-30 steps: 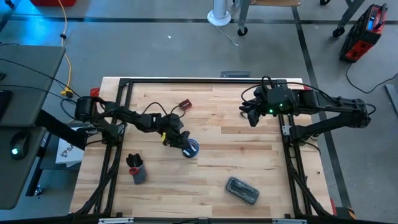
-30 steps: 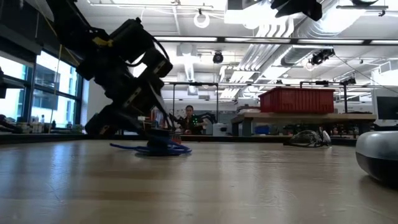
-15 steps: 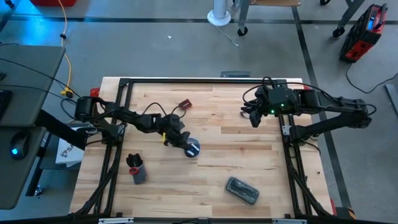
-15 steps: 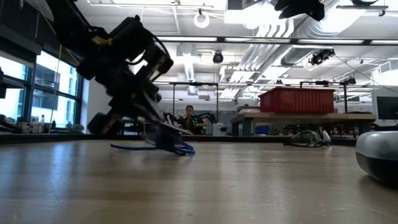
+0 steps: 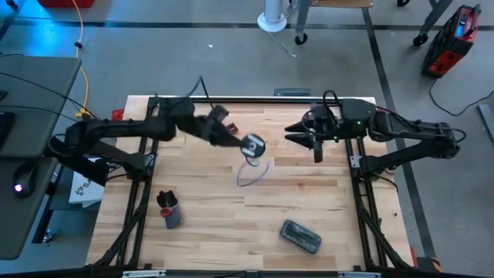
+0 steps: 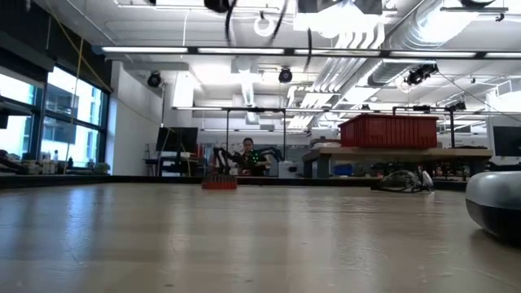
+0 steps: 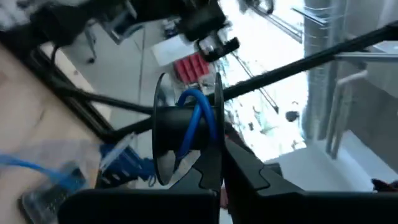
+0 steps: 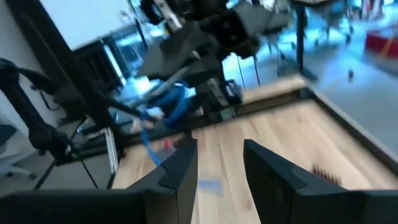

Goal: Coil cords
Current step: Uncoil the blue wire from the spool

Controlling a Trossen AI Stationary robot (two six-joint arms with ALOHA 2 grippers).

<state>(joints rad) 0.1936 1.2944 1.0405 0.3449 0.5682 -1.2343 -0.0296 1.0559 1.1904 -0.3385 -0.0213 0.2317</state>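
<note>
The small black reel [image 5: 253, 144] with the thin blue cord [image 7: 194, 119] wound round its hub is high above the table's middle. My left gripper [image 5: 241, 141] is shut on it. A loose stretch of the cord [image 5: 255, 173] hangs below the reel. To the reel's right my right gripper [image 5: 302, 139] points at it with its fingers [image 8: 181, 167] open and nothing between them. In the right wrist view the left gripper and the blue cord [image 8: 166, 99] show ahead. My left gripper pinches the rim of one of the reel's flanges [image 7: 216, 155] between its two fingers. The reel is lifted clear of the table, its axle about upright. The cord's loose end [image 7: 37, 168] trails slack below it.
A small red part [image 5: 229, 129] lies on the table's far side and also shows as the red part [image 6: 218, 182] in the low view. A grey case [image 5: 300, 236] lies near right, a black-and-red item [image 5: 168, 208] near left. A yellow cable [image 5: 81, 54] runs off the table, far left.
My left gripper has shut on the reel where it lay on the table, then risen high and gone toward the far right with it. The reel is now lifted clear, with a stretch of cord hanging loose. My right gripper has turned toward the reel.
</note>
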